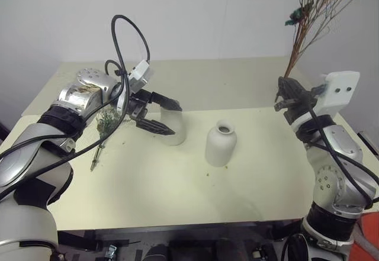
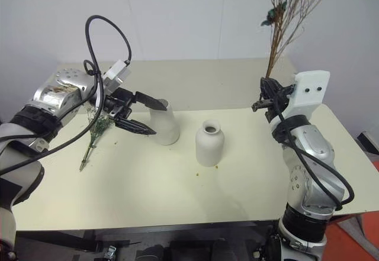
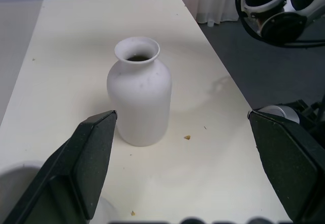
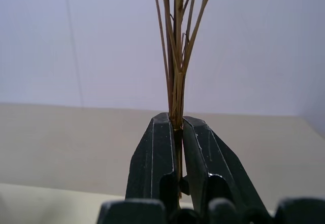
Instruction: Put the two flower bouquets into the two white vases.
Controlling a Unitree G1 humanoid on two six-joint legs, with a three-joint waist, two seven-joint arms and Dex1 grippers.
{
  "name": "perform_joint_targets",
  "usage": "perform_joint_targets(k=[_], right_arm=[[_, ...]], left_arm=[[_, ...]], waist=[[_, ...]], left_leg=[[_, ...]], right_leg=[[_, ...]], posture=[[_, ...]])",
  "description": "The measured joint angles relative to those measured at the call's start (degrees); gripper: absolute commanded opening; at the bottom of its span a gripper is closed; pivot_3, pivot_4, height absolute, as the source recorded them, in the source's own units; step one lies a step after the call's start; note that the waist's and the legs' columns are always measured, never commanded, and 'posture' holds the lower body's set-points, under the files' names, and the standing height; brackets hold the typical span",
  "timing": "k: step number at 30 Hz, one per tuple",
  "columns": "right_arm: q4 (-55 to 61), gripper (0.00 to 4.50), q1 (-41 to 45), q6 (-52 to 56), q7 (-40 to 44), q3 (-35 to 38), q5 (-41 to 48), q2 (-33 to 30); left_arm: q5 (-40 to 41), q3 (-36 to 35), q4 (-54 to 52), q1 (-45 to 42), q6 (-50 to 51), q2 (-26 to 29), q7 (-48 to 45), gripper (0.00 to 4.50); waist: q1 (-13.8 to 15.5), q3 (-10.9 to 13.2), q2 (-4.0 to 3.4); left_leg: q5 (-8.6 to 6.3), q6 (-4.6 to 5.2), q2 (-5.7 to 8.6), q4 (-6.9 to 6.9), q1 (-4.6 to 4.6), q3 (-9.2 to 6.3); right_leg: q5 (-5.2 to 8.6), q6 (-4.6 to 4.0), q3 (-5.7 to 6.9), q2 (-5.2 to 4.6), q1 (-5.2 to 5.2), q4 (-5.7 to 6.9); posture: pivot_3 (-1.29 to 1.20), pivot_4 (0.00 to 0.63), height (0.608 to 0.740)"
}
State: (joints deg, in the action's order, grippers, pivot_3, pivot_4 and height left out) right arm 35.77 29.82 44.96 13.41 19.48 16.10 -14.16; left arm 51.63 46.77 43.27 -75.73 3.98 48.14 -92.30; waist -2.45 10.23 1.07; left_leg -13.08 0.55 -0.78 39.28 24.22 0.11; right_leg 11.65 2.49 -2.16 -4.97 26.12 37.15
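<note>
Two white vases are standing mid-table: the taller vase point(image 1: 173, 126) left, the rounded vase point(image 1: 221, 145) right. The yellow-orange bouquet point(image 1: 308, 21) is being clamped upright by the right gripper point(image 1: 288, 99); the left gripper point(image 1: 161, 116) is being held wide beside the taller vase, with the grey-green bouquet point(image 1: 104, 132) lying far left.

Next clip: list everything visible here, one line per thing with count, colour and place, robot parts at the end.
Taller tapered matte white vase: 1, white, on the table's left-centre, beside the open left fingers.
Shorter rounded white bottle vase: 1, white, mid-table, right of the taller vase, empty.
Slim grey-green bouquet: 1, grey-green, lying on the table left of the taller vase.
Bushy yellow-orange bouquet: 1, yellow-orange heads on brown stems, held upright above the table's right side.
Pale table: 1, cream, with small crumbs by the vases.
Left gripper: 1, black fingers, open beside the taller vase.
Right gripper: 1, black fingers, shut on the yellow-orange bouquet's stems.
</note>
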Motion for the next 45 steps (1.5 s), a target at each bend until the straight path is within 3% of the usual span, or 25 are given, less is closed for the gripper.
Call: perform_joint_targets(k=[7, 20, 45], right_arm=[[7.16, 0.45, -4.22, 2.7, -2.49, -8.1, 3.25, 3.47], [7.06, 0.45, -8.93, -1.48, -5.01, -16.66, 2.38, 5.63], [-1.36, 0.45, -14.25, -14.88, -4.71, -21.09, -2.41, 6.72]], left_arm=[[-0.09, -2.99, -1.63, 2.03, 1.36, 0.89, 0.0, 4.5], [-0.11, -5.34, -5.09, 4.07, 4.51, 1.82, 0.0, 4.5], [-2.21, -8.37, -4.9, 4.1, 4.96, 1.76, 0.0, 4.5]], waist=[[-0.03, -0.01, 0.02], [-0.12, -0.05, 0.09], [-0.05, -0.08, 0.14]], left_leg=[[0.0, 0.0, 0.0, 0.02, -0.02, 0.0], [0.02, 0.0, -0.02, 0.03, -0.02, -0.03], [0.02, 0.0, -0.02, 0.03, -0.02, -0.04]], right_leg=[[0.0, 0.01, -0.01, 0.0, -0.04, 0.0], [-0.02, -0.01, -0.01, 0.04, -0.04, -0.01], [-0.01, 0.01, -0.01, 0.06, -0.05, -0.03]], posture=[[0.0, 0.15, 0.74], [0.0, 0.15, 0.74], [0.0, 0.15, 0.74]])
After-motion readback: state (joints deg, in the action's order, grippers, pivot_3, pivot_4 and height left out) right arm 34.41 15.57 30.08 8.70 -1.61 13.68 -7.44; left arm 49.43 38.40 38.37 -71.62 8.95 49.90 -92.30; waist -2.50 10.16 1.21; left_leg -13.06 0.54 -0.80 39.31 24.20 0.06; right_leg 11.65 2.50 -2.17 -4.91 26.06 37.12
